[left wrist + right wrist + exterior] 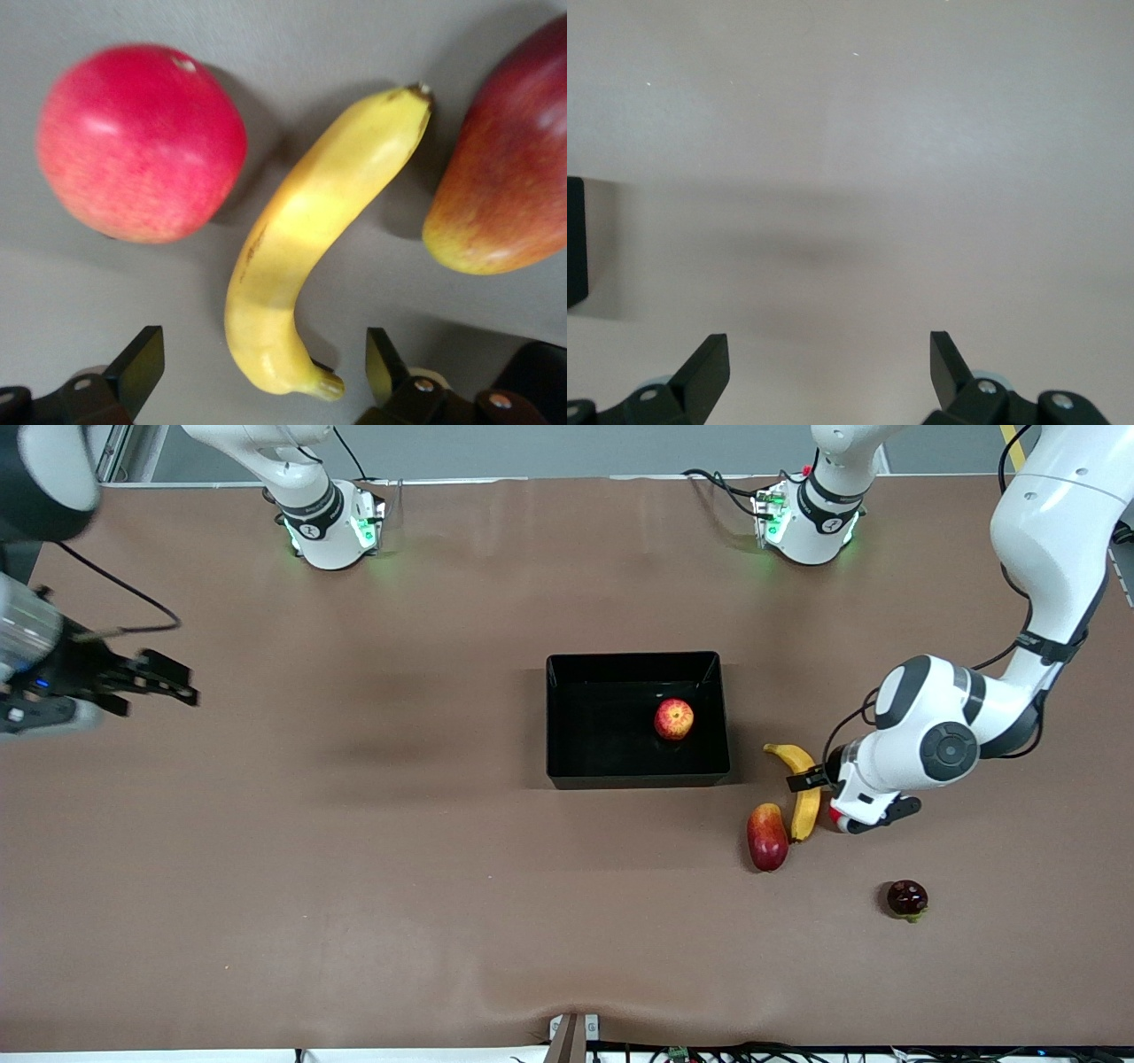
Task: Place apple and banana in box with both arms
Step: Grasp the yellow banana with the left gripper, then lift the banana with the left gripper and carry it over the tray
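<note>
Front view gives me the apple [674,719] already lying inside the black box [567,766], right of the box's middle in the frame, with the box itself sitting at the centre of the brown bench [354,868]. The banana [802,793] lies on the bench just off the box's lower right corner in the frame, its lower end touching or nearly touching a red-yellow mango [767,836] below it. A dark round fruit [907,898] sits alone toward the lower right of the frame.

I have the left gripper [811,781] low over the banana at the right of the frame, jaws spread wide. In the left wrist view the banana [310,239] runs between the two fingertips [137,363], not touching either, with a pinkish-red round fruit [140,144] beside it and the mango [509,168] on its other flank.

The right gripper [159,677] is moving through the air at the left edge of the frame, jaws spread and holding nothing; its wrist view shows only bare bench [877,177] and a sliver of the box [574,239].
</note>
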`<action>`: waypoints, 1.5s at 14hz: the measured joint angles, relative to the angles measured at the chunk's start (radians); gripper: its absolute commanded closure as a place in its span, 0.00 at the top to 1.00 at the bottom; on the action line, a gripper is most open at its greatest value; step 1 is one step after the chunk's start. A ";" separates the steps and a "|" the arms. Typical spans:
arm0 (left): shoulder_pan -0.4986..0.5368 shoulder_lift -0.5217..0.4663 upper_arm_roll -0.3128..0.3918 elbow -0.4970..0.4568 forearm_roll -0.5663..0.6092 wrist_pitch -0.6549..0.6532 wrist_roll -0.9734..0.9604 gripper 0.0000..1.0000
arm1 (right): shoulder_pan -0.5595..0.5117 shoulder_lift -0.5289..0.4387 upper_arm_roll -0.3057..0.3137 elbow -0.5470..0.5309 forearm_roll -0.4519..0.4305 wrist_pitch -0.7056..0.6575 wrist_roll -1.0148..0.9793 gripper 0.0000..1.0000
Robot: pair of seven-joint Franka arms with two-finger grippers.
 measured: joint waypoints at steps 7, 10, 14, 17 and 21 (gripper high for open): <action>0.003 0.043 0.048 -0.043 0.034 0.098 -0.004 0.00 | 0.016 -0.013 -0.053 0.190 -0.009 -0.281 -0.016 1.00; 0.003 0.023 0.026 -0.037 0.038 0.067 -0.005 0.00 | 0.025 -0.020 -0.053 0.196 -0.055 -0.276 -0.014 1.00; 0.005 -0.109 -0.088 -0.003 0.038 -0.089 -0.043 0.00 | 0.025 -0.022 -0.056 0.191 -0.060 -0.231 -0.014 1.00; 0.003 -0.202 -0.199 0.048 -0.008 -0.198 -0.116 0.00 | 0.025 -0.022 -0.056 0.184 -0.060 -0.222 -0.014 1.00; -0.105 -0.196 -0.280 0.082 -0.042 -0.227 -0.357 0.00 | 0.023 -0.022 -0.062 0.115 -0.060 -0.139 -0.013 1.00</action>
